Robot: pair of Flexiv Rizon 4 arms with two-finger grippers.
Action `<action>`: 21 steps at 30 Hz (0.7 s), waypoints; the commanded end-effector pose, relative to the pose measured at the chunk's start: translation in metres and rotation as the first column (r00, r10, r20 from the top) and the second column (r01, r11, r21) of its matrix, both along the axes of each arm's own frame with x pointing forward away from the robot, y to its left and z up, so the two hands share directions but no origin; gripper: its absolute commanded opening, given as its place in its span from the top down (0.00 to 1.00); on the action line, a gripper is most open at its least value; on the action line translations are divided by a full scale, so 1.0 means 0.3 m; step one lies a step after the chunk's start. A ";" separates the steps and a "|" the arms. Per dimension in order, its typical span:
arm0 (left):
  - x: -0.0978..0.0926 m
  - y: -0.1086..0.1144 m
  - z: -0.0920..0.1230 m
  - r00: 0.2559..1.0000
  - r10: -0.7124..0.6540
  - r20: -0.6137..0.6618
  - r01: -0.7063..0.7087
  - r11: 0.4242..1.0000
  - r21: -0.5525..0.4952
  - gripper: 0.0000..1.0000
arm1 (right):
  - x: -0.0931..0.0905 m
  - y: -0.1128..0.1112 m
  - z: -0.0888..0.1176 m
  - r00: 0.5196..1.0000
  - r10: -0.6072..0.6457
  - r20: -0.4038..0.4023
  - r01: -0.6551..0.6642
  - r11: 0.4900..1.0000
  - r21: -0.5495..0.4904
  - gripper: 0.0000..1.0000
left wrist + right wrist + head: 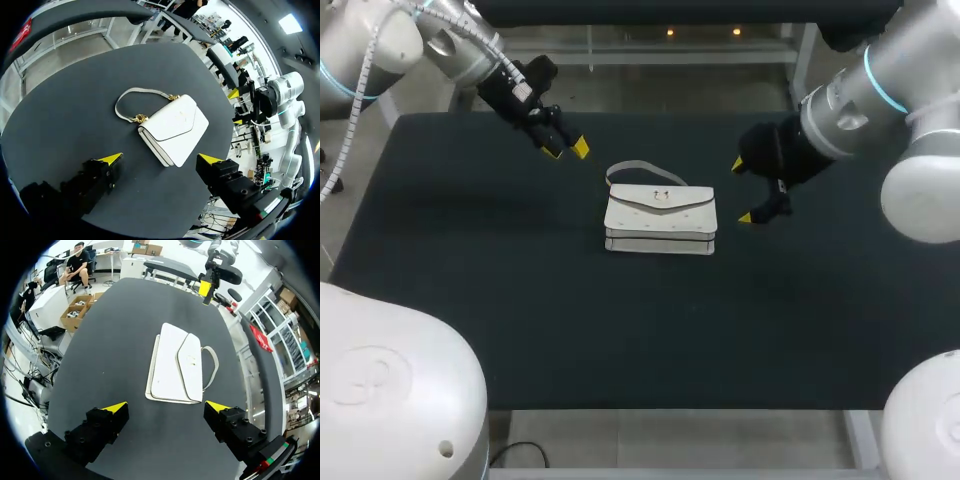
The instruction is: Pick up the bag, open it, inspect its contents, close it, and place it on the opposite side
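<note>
The white bag (660, 222) lies flat near the middle of the black table (470, 290). Its flap faces up, and its strap (640, 168) curls out on the cloth toward the far edge. The flap looks shut over the gold clasp (140, 118), though from here I can't be sure it is latched.

My left pincer (566, 150) hangs over the far left part of the table, near the bag's strap end but apart from it. Its yellow tips are spread wide with nothing between them. Along its fingers, the bag lies just ahead, slantwise.

My right pincer (742, 190) sits close beside the bag's right end without touching it. It is also released and empty. In its wrist view, the bag lies ahead between the lines of the two fingers.
</note>
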State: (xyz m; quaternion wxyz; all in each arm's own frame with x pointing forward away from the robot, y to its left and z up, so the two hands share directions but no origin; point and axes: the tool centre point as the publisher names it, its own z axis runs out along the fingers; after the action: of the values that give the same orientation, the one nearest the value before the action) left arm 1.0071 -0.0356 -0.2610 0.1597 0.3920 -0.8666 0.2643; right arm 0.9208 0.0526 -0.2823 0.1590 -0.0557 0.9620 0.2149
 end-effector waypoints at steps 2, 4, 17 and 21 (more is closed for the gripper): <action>-0.016 0.001 0.042 0.995 -0.088 0.048 0.087 0.996 0.020 0.00 | -0.018 0.040 -0.002 0.992 -0.043 0.122 0.046 0.999 -0.020 0.00; -0.021 0.000 0.055 0.987 -0.147 0.066 0.146 0.989 0.017 0.00 | -0.022 0.054 -0.002 0.991 -0.040 0.128 0.043 0.999 -0.022 0.00; -0.039 0.002 0.075 0.968 -0.242 0.066 0.244 0.969 -0.026 0.00 | -0.025 0.082 -0.010 0.995 -0.036 0.096 0.037 0.999 -0.005 0.00; -0.039 0.002 0.075 0.968 -0.242 0.066 0.244 0.969 -0.026 0.00 | -0.025 0.082 -0.010 0.995 -0.036 0.096 0.037 0.999 -0.005 0.00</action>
State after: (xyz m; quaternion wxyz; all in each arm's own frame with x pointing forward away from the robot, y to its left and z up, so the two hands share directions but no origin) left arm 0.9945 -0.0347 -0.2385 0.1696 0.2722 -0.9079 0.2700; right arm 0.9155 0.0770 -0.2835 0.2009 -0.0511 0.9562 0.2065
